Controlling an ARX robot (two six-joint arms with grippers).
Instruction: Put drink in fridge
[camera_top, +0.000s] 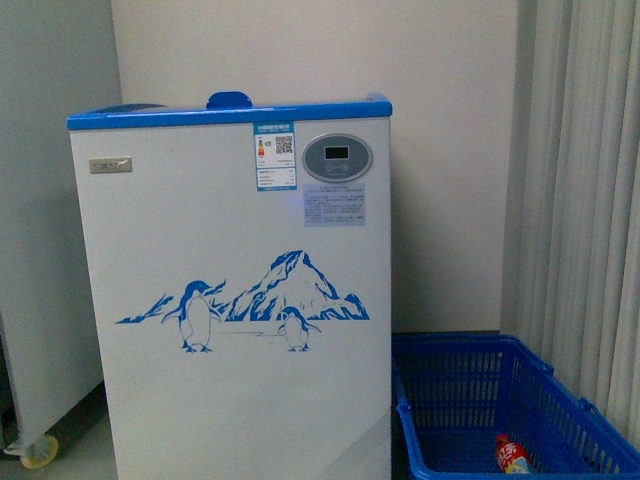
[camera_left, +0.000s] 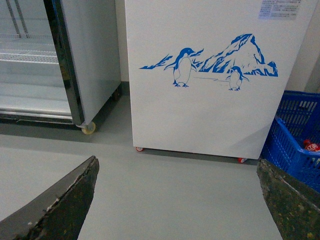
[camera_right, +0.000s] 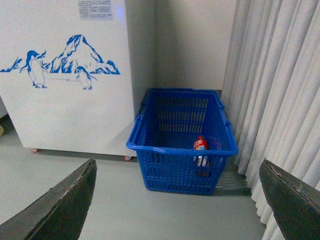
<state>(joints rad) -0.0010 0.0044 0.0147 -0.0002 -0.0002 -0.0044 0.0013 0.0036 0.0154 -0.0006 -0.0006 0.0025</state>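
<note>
The drink (camera_top: 512, 455), a small bottle with a red cap and red-white label, lies in the blue mesh basket (camera_top: 470, 395) on the floor to the right of the fridge. It also shows in the right wrist view as the drink (camera_right: 201, 145), and at the edge of the left wrist view as the drink (camera_left: 312, 146). The fridge (camera_top: 235, 290) is a white chest with a blue rim and a penguin-and-mountain graphic; its top is visible in the overhead view. My left gripper (camera_left: 177, 200) and right gripper (camera_right: 177, 200) are both open, well back from basket and fridge, holding nothing.
A glass-door cabinet (camera_left: 45, 65) on castors stands left of the fridge. Pale curtains (camera_right: 280, 85) hang right of the basket (camera_right: 182, 145). Grey floor (camera_left: 170, 185) lies between the grippers and the fridge, which rests on small red castors (camera_left: 139, 149).
</note>
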